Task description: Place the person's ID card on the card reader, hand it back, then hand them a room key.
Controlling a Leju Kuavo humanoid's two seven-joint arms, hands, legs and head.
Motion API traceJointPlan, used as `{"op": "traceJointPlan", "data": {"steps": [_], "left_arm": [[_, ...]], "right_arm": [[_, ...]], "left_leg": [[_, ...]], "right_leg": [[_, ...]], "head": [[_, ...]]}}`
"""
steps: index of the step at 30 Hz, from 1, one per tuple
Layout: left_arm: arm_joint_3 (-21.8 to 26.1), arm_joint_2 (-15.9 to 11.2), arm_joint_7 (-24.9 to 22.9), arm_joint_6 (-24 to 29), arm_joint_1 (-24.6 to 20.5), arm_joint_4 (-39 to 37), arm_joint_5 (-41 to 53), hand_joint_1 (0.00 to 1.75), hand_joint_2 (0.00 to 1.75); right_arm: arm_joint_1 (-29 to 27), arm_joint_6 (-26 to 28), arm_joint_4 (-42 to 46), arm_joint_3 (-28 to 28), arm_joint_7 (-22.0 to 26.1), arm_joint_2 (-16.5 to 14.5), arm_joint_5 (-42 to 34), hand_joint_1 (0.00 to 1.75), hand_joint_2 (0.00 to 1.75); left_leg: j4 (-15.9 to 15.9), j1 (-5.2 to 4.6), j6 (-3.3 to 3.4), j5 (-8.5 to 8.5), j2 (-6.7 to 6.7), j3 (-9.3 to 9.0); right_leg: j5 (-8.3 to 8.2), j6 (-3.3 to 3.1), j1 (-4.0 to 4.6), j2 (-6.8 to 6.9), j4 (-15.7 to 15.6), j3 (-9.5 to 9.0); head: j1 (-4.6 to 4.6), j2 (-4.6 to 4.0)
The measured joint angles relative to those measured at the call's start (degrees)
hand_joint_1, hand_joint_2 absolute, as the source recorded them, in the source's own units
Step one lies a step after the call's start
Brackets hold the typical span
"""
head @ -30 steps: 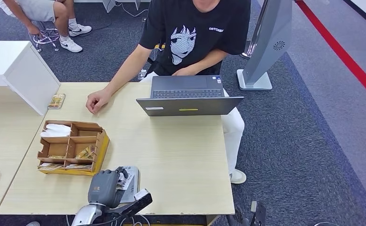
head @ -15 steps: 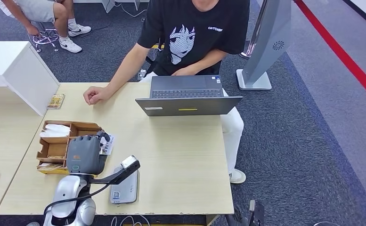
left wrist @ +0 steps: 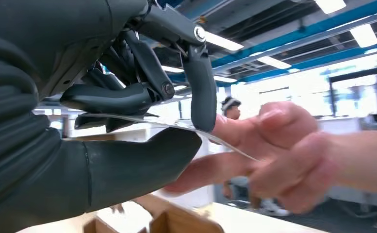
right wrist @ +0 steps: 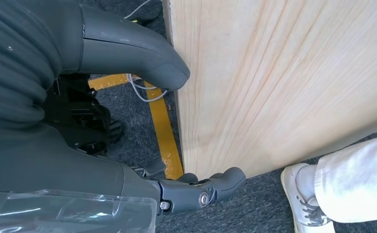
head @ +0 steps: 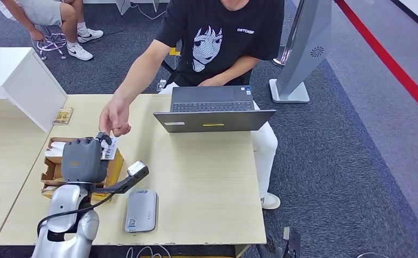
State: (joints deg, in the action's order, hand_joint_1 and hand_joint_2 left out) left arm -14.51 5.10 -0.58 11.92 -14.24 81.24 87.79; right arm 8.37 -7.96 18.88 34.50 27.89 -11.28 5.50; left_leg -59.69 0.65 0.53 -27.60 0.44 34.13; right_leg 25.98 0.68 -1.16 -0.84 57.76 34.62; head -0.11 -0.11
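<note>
Left robot hand [head: 83, 159] pinches the ID card [head: 110, 149] above the wooden organiser [head: 113, 166]; the person's hand [head: 114, 114] grips its far edge. Thin, stiff, light, likely slippery: hold by edges.

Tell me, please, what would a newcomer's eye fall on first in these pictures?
First, the handover above the wooden organiser: the robot's left hand holds a card, and the person's hand pinches its other end. Next, the grey card reader lies bare near the table's front edge, and an open laptop stands before the person.
</note>
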Motion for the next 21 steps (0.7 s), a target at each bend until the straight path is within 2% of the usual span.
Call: {"op": "traceJointPlan", "data": {"steps": [3, 9, 18, 19, 21], "left_arm": [[0.0, -2.0, -3.7, -0.4, -3.3, -2.2, 0.1, 1.75, 1.75], [0.0, -4.3, -5.1, -0.4, -7.3, -6.7, 0.1, 1.75, 1.75], [1.3, -6.0, -5.2, 0.1, -8.2, -8.7, 0.1, 1.75, 1.75], [1.4, -6.1, -5.2, 0.1, -8.3, -8.7, 0.1, 1.69, 1.75], [1.4, -6.2, -5.2, 0.1, -8.3, -8.8, 0.1, 0.87, 1.75]], "right_arm": [[0.1, 0.0, 0.0, -0.4, -0.5, 0.0, 0.2, 0.00, 1.75], [0.2, 0.0, 0.0, -1.0, -1.0, 0.0, 0.2, 0.00, 1.75], [0.2, -0.1, 0.0, -1.6, -0.4, 0.0, 0.2, 0.00, 1.75], [0.2, -0.1, 0.0, -1.7, -0.4, 0.0, 0.2, 0.00, 1.75], [0.2, -0.1, 0.0, -1.7, -0.4, 0.0, 0.2, 0.00, 1.75]], "left_leg": [[0.0, 0.05, -0.09, 0.06, 0.07, 0.00], [0.0, 0.13, -0.23, 0.15, 0.16, 0.05], [0.0, 0.16, -0.24, 0.15, 0.54, 0.09], [0.0, 0.16, -0.25, 0.14, 0.58, 0.10], [0.0, 0.16, -0.25, 0.14, 0.63, 0.12]], "right_leg": [[-0.08, -0.11, 0.05, -0.07, 0.0, 0.02], [-0.18, -0.19, 0.13, -0.17, 0.0, 0.10], [-0.25, -0.29, 0.17, -0.53, 0.0, 0.32], [-0.25, -0.29, 0.17, -0.57, 0.0, 0.34], [-0.26, -0.30, 0.18, -0.62, 0.0, 0.37]], "head": [[-0.01, 0.00], [0.00, 0.00], [0.00, 0.00], [0.00, 0.00], [0.00, 0.00]]}}
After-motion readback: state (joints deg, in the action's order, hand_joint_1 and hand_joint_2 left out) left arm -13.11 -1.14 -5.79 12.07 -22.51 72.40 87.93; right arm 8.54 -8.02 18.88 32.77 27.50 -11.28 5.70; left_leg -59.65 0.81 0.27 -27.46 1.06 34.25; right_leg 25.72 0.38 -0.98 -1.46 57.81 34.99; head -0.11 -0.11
